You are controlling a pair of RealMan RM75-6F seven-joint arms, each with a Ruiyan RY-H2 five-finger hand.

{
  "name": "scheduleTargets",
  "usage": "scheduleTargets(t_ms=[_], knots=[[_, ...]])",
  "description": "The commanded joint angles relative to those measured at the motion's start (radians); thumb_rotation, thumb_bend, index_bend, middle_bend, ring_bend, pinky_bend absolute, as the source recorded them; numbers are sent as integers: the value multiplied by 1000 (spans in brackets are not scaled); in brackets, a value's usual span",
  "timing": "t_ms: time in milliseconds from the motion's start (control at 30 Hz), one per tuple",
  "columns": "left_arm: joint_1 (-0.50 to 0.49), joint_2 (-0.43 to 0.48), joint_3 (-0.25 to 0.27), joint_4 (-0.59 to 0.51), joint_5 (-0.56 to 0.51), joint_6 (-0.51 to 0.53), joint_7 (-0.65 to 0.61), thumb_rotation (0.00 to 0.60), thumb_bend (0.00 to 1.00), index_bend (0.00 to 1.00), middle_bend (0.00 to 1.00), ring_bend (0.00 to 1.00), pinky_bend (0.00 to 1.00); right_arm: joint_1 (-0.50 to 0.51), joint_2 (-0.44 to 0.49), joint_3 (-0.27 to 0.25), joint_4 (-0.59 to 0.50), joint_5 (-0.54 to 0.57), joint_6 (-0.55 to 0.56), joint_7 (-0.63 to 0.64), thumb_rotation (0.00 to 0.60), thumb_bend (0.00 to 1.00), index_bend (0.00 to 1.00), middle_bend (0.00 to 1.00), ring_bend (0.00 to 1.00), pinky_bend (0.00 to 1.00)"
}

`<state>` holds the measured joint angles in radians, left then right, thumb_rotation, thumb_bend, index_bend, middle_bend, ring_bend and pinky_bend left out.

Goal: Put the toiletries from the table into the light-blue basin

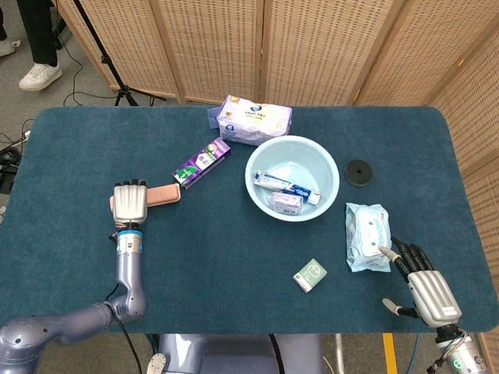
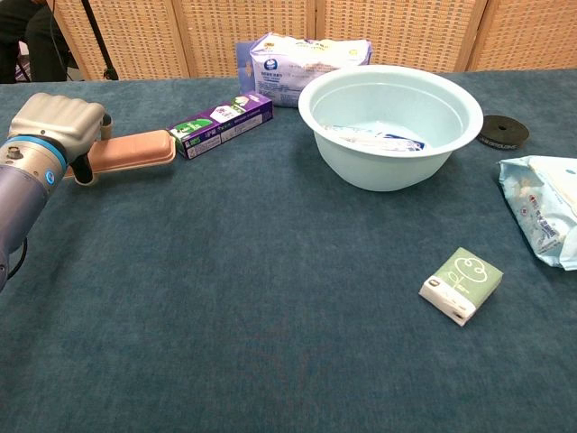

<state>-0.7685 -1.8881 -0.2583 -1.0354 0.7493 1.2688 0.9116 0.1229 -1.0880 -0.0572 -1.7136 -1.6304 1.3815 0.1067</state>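
Bench [image 1: 234, 257], seen from head and chest. Around the light-blue basin [image 1: 328, 191] lie a white tissue pack [image 1: 255, 120] just behind its rim, a purple box [image 1: 201, 162] to its left, a black disc [image 1: 359, 171] to its right, a wet-wipes pack [image 1: 366, 236] at the right front, and a small green packet [image 1: 310, 275] in front. The basin already contains a toothpaste tube [image 1: 284, 185] and a small purple item [image 1: 286, 202]; it stands well apart from both my hands.

My left hand [image 1: 131, 204] rests over the left end of the pink case [image 1: 165, 194], fingers curled down on it; the chest view shows the thumb [image 2: 83, 171] against the near side, so the case appears gripped. The far end of the case lies just beside the purple box, which sits between it and the basin.

My right hand [image 1: 425, 284] lies at the near right bench edge, fingers spread and holding nothing, fingertips [image 1: 394, 252] just beside the wet-wipes pack.
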Motion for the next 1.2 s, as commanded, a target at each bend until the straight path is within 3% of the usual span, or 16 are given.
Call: scheduleTargets(t_ms=[33,433,667,900,1200], knots=[[9,25,-8,-51,23,21,-8,600,462,732,442,514,469,-1,2,-1,-1,-2,2,1,600,208,123,0,0,0],[-2,150,-57,-383,106,102,39,600,462,737,445,515,469,-2,10,0,-5,-5,9,21,600,208,123,0,0,0],[-71,148,-105,-458,144,105,80,600,459,737,445,515,469,-1,20,5,1,2,10,59,600,208,123,0,0,0],[-191,93,-175,-397,155,44,89,600,443,737,445,514,469,2,31,14,14,22,5,114,600,208,124,0,0,0],[-393,-56,-230,-130,145,-116,35,600,431,737,445,513,469,6,43,34,46,69,-9,193,600,208,124,0,0,0]])
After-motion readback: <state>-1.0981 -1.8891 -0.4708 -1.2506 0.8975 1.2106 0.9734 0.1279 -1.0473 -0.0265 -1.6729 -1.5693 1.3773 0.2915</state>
